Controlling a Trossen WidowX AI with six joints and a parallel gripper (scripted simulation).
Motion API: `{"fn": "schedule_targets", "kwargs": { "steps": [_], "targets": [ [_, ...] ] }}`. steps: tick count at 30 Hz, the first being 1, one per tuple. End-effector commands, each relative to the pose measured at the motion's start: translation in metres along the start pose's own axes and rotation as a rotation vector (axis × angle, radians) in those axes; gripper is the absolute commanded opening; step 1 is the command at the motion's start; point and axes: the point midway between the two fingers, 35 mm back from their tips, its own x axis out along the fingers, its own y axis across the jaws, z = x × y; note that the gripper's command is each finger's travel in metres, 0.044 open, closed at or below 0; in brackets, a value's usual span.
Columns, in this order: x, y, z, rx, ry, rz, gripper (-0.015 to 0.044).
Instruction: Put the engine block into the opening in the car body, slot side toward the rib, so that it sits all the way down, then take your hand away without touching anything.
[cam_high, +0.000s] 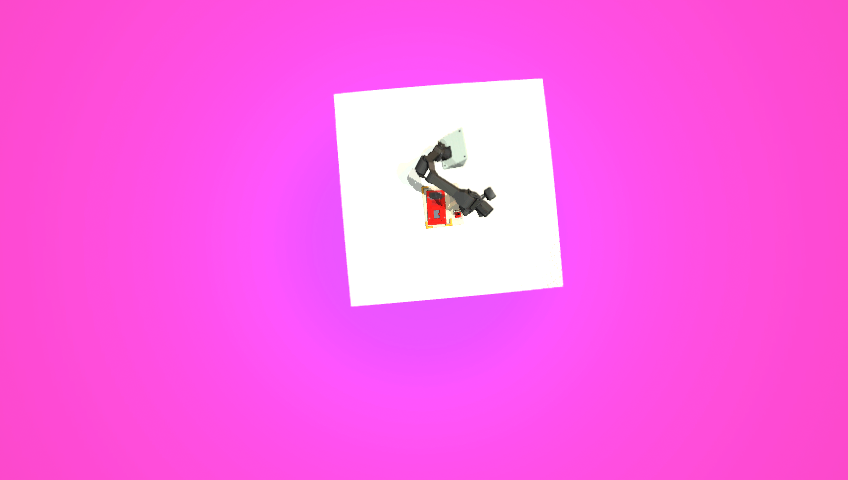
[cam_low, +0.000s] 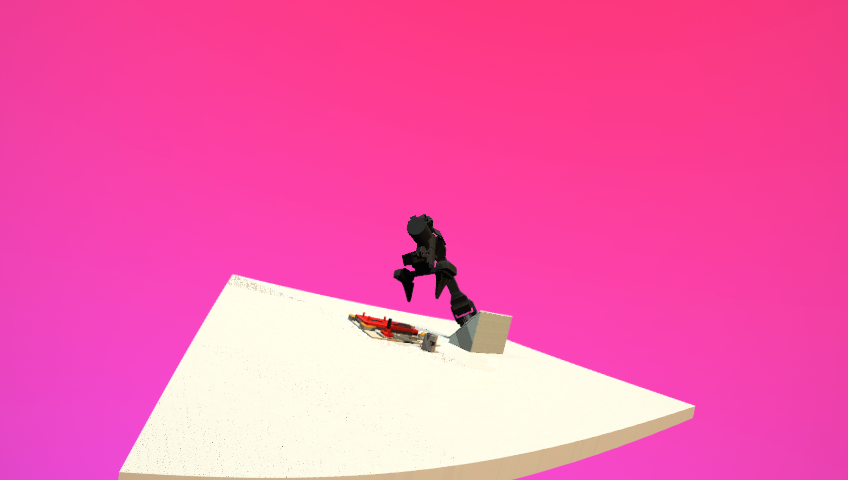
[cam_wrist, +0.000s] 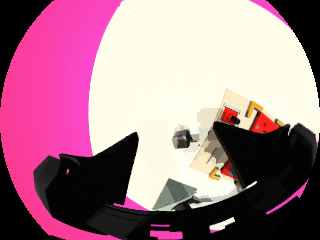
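The engine block (cam_low: 429, 342) (cam_wrist: 182, 138) is a small grey block standing on the table beside the cream board. In the top view the arm hides it. The red car body (cam_high: 432, 207) (cam_low: 371, 321) (cam_wrist: 263, 123) lies on the board; in the wrist view a finger covers part of it. A grey patch shows in its top in the top view, but the opening and rib cannot be made out. My gripper (cam_low: 423, 298) (cam_wrist: 176, 131) is open and empty, fingers pointing down, well above the table. In the wrist view the engine block lies between the fingertips, farther down.
The cream board (cam_wrist: 201, 162) has orange corner brackets (cam_wrist: 254, 108) around the car body. A small red part (cam_high: 457, 214) (cam_low: 382, 329) (cam_wrist: 229, 114) with a black piece sits beside the body. My arm's grey base (cam_high: 455, 149) (cam_low: 491, 334) (cam_wrist: 172, 191) stands near the engine block.
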Motion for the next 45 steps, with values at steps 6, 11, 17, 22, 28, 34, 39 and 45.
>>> {"fn": "schedule_targets", "kwargs": {
  "steps": [6, 11, 17, 22, 28, 34, 39, 45],
  "targets": [
    [0.016, 0.015, -0.045, -0.125, 0.169, -0.202, 0.044],
    [0.02, 0.019, -0.063, -0.195, 0.234, -0.311, 0.044],
    [0.028, 0.017, -0.065, -0.197, 0.236, -0.315, 0.044],
    [0.053, 0.008, -0.07, -0.197, 0.236, -0.317, 0.044],
    [0.067, 0.004, -0.073, -0.197, 0.236, -0.317, 0.044],
    [0.073, 0.003, -0.073, -0.197, 0.235, -0.317, 0.044],
    [0.08, 0.0, -0.075, -0.197, 0.235, -0.317, 0.044],
    [0.089, -0.003, -0.076, -0.197, 0.235, -0.317, 0.044]
  ]
}}
